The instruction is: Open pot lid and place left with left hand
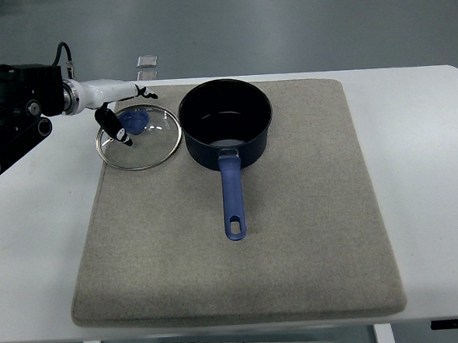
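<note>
— So, where is the lid (pixel 139 138)?

— Flat on the grey mat (pixel 296 245), at the mat's far left corner, just left of the pot (pixel 226 121). Its rim nearly touches the pot's wall; I cannot tell if they meet. The blue knob (pixel 137 119) faces up, toward the far side of the glass.

— And the pot?

— Upright and uncovered, at the far middle of the mat. Its handle (pixel 232 198) runs straight toward the near edge, long axis near to far, with the hanging hole at the near tip.

— The left hand (pixel 117 116)?

— It comes in from the left edge, over the lid's left part, beside the knob. The fingers (pixel 116 125) are loosely spread and point mostly sideways, to the right, over the glass; they clasp nothing that I can see. Whether a tip rests on the glass I cannot tell.

— Anything else?

— A small clear block (pixel 147 61) shows just beyond the white table's far edge.
</note>
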Tool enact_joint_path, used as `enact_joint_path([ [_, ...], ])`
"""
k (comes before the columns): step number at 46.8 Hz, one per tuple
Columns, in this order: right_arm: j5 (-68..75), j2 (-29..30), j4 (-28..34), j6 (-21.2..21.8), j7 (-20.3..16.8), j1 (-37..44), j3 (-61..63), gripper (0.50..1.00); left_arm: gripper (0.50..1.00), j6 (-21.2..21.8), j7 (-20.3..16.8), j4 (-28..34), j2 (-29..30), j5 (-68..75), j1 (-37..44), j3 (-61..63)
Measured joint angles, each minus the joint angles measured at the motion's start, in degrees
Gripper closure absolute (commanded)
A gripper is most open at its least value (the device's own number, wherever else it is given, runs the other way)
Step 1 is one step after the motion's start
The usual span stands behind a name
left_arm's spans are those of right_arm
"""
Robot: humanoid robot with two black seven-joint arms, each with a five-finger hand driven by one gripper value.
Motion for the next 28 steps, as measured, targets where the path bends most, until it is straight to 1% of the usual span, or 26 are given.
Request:
enact_joint_path([
  [6, 0.0, 0.0, 0.0, 0.0, 0.0, 0.0, 0.0, 0.583, 0.51, 0.1, 0.0, -0.1, 0.3, -2.0, 0.0, -0.5],
  [13, 0.0, 0.0, 0.0, 0.0, 0.0, 0.0, 0.0, 0.583, 0.51, 0.2, 0.0, 0.4, 0.8, -12.0, -0.1, -0.6],
  [16, 0.0, 0.0, 0.0, 0.0, 0.0, 0.0, 0.0, 0.583, 0.51, 0.2, 0.0, 1.9, 1.0, -18.6, -0.1, -0.6],
  [28, 0.0, 0.0, 0.0, 0.0, 0.0, 0.0, 0.0, 0.583, 0.51, 0.1, -0.1, 11.9, -0.7, -45.2, -0.1, -0.3],
])
